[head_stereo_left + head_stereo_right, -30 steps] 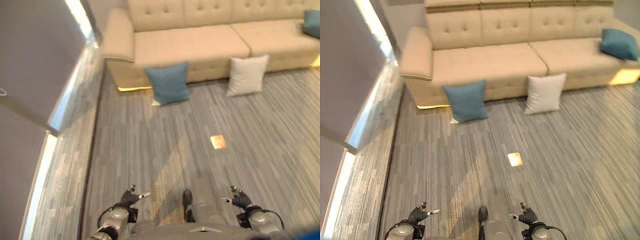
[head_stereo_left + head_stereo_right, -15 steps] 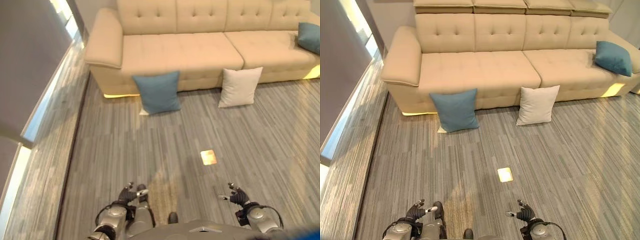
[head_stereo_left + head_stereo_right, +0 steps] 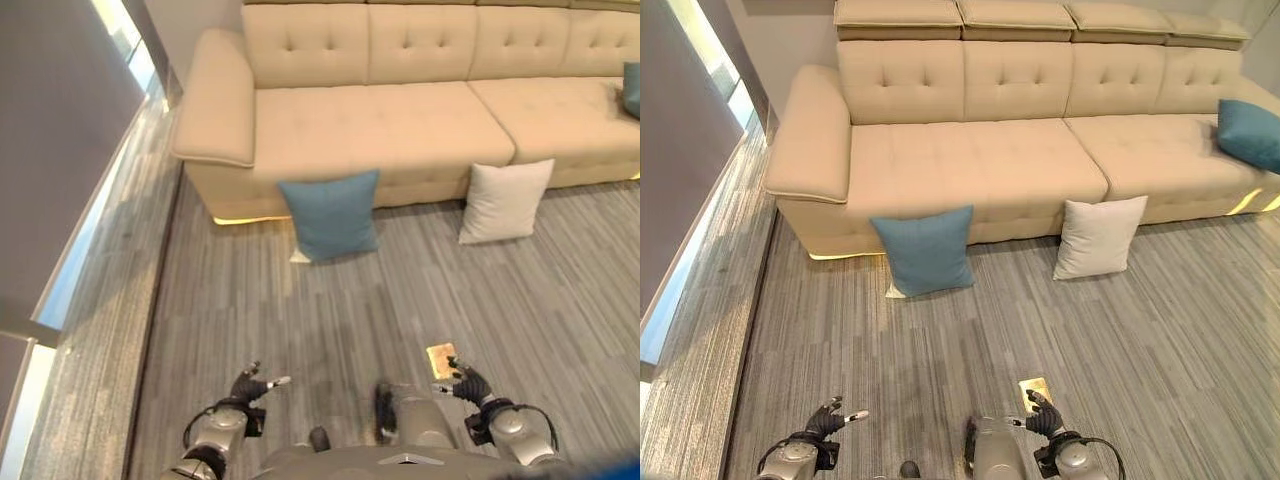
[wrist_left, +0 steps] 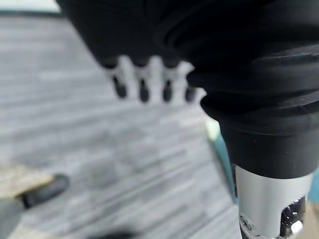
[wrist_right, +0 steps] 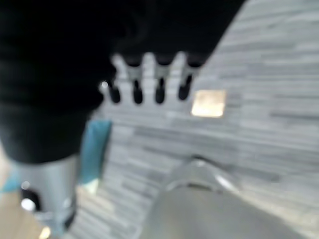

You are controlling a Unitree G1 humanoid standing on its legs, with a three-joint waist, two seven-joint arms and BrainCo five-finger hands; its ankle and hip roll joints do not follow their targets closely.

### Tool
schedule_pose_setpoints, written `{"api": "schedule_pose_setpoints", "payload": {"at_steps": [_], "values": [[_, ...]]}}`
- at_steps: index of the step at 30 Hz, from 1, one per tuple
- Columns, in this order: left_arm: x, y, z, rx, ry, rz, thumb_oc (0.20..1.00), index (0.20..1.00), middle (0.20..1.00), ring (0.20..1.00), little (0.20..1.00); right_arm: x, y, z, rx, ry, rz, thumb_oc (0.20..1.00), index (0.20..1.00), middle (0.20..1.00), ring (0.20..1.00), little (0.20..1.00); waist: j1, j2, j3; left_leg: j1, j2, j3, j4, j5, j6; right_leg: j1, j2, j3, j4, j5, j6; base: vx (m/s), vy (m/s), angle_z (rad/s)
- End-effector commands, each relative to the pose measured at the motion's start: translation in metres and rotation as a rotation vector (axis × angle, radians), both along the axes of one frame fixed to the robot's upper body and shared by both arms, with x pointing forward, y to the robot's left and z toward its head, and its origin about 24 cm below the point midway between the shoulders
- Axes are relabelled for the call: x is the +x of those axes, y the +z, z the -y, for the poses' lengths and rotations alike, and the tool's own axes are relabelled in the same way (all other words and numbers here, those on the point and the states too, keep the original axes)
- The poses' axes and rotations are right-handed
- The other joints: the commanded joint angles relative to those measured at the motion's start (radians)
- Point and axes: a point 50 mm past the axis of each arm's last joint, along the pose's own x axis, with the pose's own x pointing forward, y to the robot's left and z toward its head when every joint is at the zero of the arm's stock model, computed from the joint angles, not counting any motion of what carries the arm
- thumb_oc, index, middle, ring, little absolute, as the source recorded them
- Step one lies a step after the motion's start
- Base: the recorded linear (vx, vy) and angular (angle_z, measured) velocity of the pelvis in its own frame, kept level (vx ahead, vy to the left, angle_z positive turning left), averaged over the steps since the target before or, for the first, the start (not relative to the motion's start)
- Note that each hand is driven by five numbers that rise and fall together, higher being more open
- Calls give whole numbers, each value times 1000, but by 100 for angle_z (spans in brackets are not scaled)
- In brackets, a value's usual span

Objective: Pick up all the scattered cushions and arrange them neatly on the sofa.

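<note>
Dark fingers hang straight and relaxed on both hands, holding nothing: the left hand [image 3: 825,420] low at the near left, the right hand [image 3: 1042,415] low at the near right, both above the grey striped floor [image 3: 1180,330]. A small brass floor plate [image 3: 1035,388] lies just beside the right hand.

Farther out, two cushions stand on the floor, leaning against the front of the sofa [image 3: 980,150]. The blue cushion [image 3: 927,251] is upright below the left seat, with a bit of white [image 3: 895,292] showing at its lower left corner. The white cushion [image 3: 1098,236] leans well apart to its right, near the seam between the two seats.

On the beige sofa's far right seat lies a second blue cushion [image 3: 1250,133], tilted against the right armrest. A window strip [image 3: 715,60] runs along the left wall.
</note>
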Motion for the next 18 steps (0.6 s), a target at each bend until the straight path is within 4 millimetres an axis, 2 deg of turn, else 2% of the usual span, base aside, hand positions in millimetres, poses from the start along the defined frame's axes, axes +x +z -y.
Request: {"api": "schedule_pose_setpoints", "payload": {"at_steps": [1, 2, 3, 5, 6, 7, 8, 10, 11, 12, 13, 14, 15, 16, 18], "values": [[5, 3, 1, 13, -29, 37, 1000, 1000, 1000, 1000, 1000, 13, 11, 11, -25, 20, 62, 1000, 1000, 1000, 1000, 1000, -44, 0, -2, 33, 4, -38, 106, -7, -65, 145, 25, 1, -77, 114, 19, 366, -105, 56], [1, 1, 1, 14, -30, 26, 1000, 1000, 1000, 1000, 1000, 9, 10, 11, -23, 22, 51, 1000, 1000, 1000, 1000, 1000, -47, -1, -9, 43, 5, -47, 126, -11, -72, 157, 24, 10, -67, 125, 9, 644, -305, 69], [-2, 0, 6, -1, -38, 24, 1000, 1000, 1000, 1000, 1000, 1, 7, 18, -25, 3, 30, 1000, 1000, 1000, 1000, 1000, -58, 2, -22, 18, 34, -59, 305, 101, -145, 222, 39, 31, -49, 128, -37, 583, -329, 74], [1, 1, 8, -10, -45, 37, 1000, 1000, 1000, 1000, 1000, -2, 7, 22, -28, -11, 23, 1000, 1000, 1000, 1000, 1000, -49, -23, -20, -77, 73, -33, 515, 215, -188, 280, 31, 21, -61, 108, -70, 355, -274, 77], [1, 1, 8, -10, -46, 37, 1000, 1000, 1000, 1000, 1000, -2, 7, 22, -28, -11, 23, 1000, 1000, 1000, 1000, 1000, -50, -21, -21, -82, 76, -35, 523, 211, -189, 280, 33, 19, -61, 108, -71, 193, -188, 69], [5, 3, 7, -10, -49, 48, 1000, 1000, 1000, 1000, 1000, -2, 8, 23, -25, -12, 29, 1000, 1000, 1000, 1000, 1000, -44, -32, -18, -114, 90, -31, 598, 247, -198, 306, 42, 30, -63, 92, -92, 318, -234, -10], [9, 5, 7, -14, -36, 60, 1000, 1000, 1000, 1000, 1000, -4, 6, 26, -30, -33, 11, 1000, 1000, 1000, 1000, 1000, -23, -53, -15, -182, 115, 16, 663, 230, -185, 357, 40, 34, -74, 58, -111, 398, -256, -48], [10, 5, 9, -22, -38, 64, 1000, 1000, 1000, 1000, 1000, -6, 4, 26, -29, -35, 1, 1000, 1000, 1000, 1000, 1000, -15, -57, -15, -212, 126, 34, 659, 217, -175, 379, 41, 39, -77, 46, -112, 304, -99, -45], [9, 5, 10, -24, -41, 63, 1000, 1000, 1000, 1000, 1000, -9, 2, 26, -30, -37, -15, 1000, 1000, 1000, 1000, 1000, 2, -62, -16, -255, 140, 58, 583, 181, -155, 417, 43, 47, -84, 17, -109, 460, 13, -22], [7, 4, 11, -26, -46, 63, 1000, 1000, 1000, 1000, 1000, -11, 2, 26, -35, -32, -16, 1000, 1000, 1000, 1000, 1000, 14, -57, -17, -286, 147, 62, 444, 153, -137, 446, 49, 61, -86, -12, -98, 583, 54, -15], [6, 4, 11, -27, -38, 66, 1000, 1000, 1000, 1000, 1000, -11, 2, 28, -45, -31, -17, 1000, 1000, 1000, 1000, 1000, 23, -52, -10, -295, 148, 43, 350, 154, -134, 467, 53, 70, -86, -31, -89, 346, 78, -25], [6, 5, 11, -27, -38, 66, 1000, 1000, 1000, 1000, 1000, -11, 2, 28, -45, -31, -17, 1000, 1000, 1000, 1000, 1000, 23, -53, -11, -295, 146, 43, 345, 158, -133, 466, 52, 70, -86, -30, -89, 301, 107, -45], [5, 4, 12, -36, -26, 69, 1000, 1000, 1000, 1000, 1000, -9, 3, 29, -53, -35, -9, 1000, 1000, 1000, 1000, 1000, 38, -43, -6, -313, 151, -7, 225, 186, -141, 491, 60, 86, -80, -56, -83, 257, 90, -50], [5, 4, 13, -37, -21, 70, 1000, 1000, 1000, 1000, 1000, -8, 3, 30, -58, -36, -8, 1000, 1000, 1000, 1000, 1000, 41, -41, -3, -320, 159, -19, 204, 206, -148, 499, 62, 86, -74, -66, -80, 258, 90, -58], [2, 2, 12, -44, -16, 55, 1000, 1000, 1000, 1000, 1000, -8, 3, 29, -50, -42, -7, 1000, 1000, 1000, 1000, 1000, 42, -37, -10, -304, 158, -8, 172, 207, -148, 513, 64, 93, -56, -82, -76, 269, 120, -71]]}}
